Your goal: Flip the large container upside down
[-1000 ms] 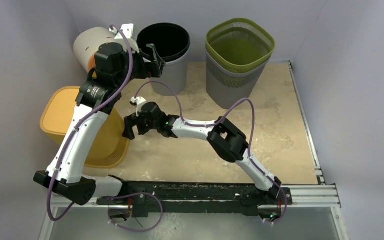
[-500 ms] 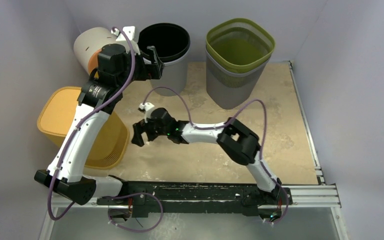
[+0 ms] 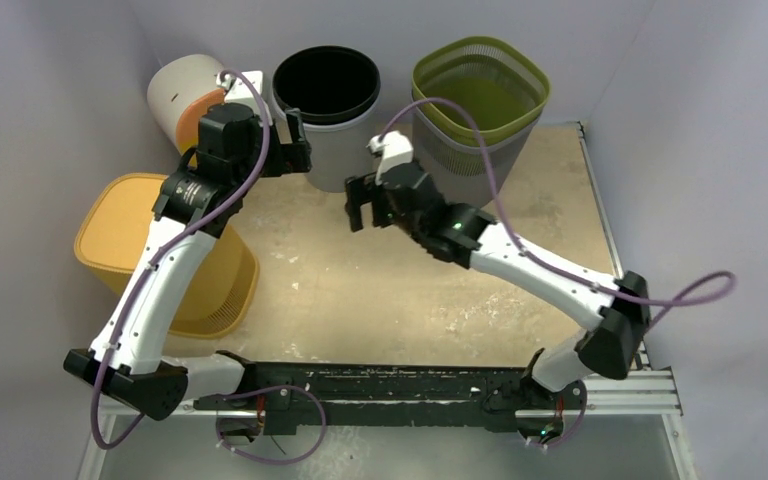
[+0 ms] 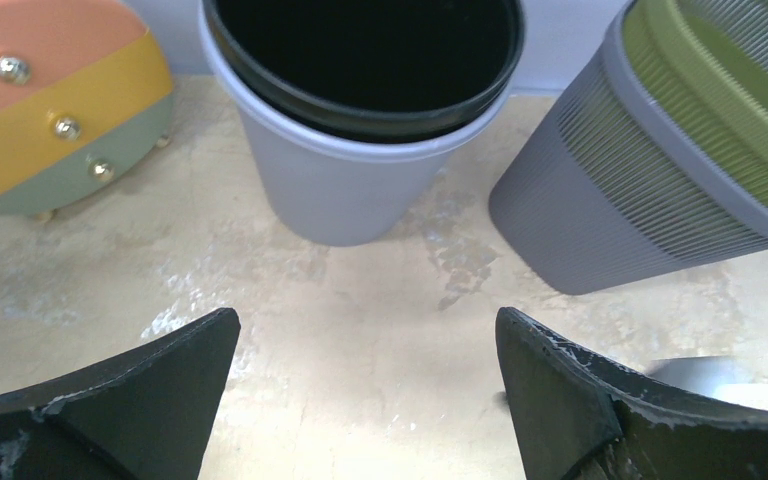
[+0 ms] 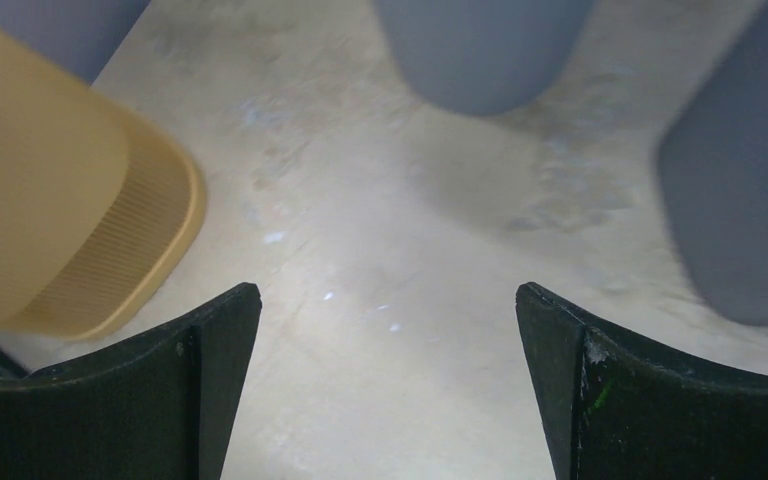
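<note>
The yellow bin [image 3: 115, 228], the big one, stands at the left edge of the surface [image 3: 410, 300]. Its flat closed face is up and its ribbed band is down against the surface, so it looks to be sitting upside down. Neither arm touches it. From above, the left arm [image 3: 165, 270] crosses over its right side, and I cannot tell whether the two actually meet.

The left arm reaches toward the back. Its jaws are spread wide with nothing between them, just to the left of the round grey bin with a black liner [image 3: 326, 85]. In the left wrist view that bin [image 4: 360, 150] sits straight ahead of the jaws, apart from them.

The right arm [image 3: 540, 270] stretches in from the right. Its jaws are also wide open and empty, held over bare surface in front of the grey bin and near the green basket [image 3: 480, 90], which is nested in a grey outer one. The right wrist view looks down between the fingers [image 5: 190, 390] at the pale surface. The yellow bin [image 5: 50, 200] is off to its left and well apart from the jaws.

In the back left corner a white drum [image 3: 182, 92] lies on its side. Its end is striped orange, yellow and green, and the left wrist view [image 4: 50, 100] shows small gold studs on it.
</note>
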Robot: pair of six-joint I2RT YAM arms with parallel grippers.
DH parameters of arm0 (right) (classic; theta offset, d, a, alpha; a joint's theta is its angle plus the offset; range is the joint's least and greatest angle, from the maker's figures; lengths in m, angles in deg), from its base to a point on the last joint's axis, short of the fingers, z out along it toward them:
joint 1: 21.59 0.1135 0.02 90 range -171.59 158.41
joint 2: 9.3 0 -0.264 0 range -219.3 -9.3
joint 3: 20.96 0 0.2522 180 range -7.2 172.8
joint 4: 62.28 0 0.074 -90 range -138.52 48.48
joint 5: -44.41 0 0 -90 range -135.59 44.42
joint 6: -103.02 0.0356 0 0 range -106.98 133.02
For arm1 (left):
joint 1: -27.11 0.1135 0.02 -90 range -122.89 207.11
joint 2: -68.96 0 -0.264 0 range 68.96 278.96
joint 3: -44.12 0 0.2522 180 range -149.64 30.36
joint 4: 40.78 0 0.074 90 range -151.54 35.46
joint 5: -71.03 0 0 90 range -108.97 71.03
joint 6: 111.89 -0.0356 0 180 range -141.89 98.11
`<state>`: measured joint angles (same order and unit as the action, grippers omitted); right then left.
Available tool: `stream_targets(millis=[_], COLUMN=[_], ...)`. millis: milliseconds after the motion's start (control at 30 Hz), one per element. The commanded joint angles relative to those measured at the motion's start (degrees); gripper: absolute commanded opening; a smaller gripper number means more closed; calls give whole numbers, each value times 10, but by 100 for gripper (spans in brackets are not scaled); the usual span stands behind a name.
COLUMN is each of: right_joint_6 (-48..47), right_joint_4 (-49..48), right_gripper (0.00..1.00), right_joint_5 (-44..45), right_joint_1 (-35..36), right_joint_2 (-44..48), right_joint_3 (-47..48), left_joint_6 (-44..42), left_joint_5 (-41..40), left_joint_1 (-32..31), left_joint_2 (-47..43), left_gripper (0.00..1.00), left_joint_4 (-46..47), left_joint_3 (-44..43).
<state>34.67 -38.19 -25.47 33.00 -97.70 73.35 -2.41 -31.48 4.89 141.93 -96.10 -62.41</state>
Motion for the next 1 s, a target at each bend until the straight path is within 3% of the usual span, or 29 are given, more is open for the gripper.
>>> stream_targets(millis=[0, 233, 600, 767, 967], right_joint_6=[-59, -153, -246, -255, -250], right_joint_4=[88, 137, 264, 265, 237], right_gripper=[98, 98, 94, 93, 87], right_joint_5=[76, 96, -96, -171, -168], right_joint_1=[-39, -90, -246, -280, -299], right_joint_2=[63, 51, -69, -84, -73], right_joint_3=[65, 208, 404, 404, 346], left_joint_6=[8, 8, 16, 16, 14], left_joint_5=[-18, -19, -12, -13, -16], left_joint_1=[-2, -2, -2, -2, -2], left_joint_2=[-35, -62, -87, -91, -94], left_gripper=[96, 96, 96, 96, 96], left_joint_4=[11, 3, 19, 23, 23], left_joint_3=[18, 40, 81, 98, 112])
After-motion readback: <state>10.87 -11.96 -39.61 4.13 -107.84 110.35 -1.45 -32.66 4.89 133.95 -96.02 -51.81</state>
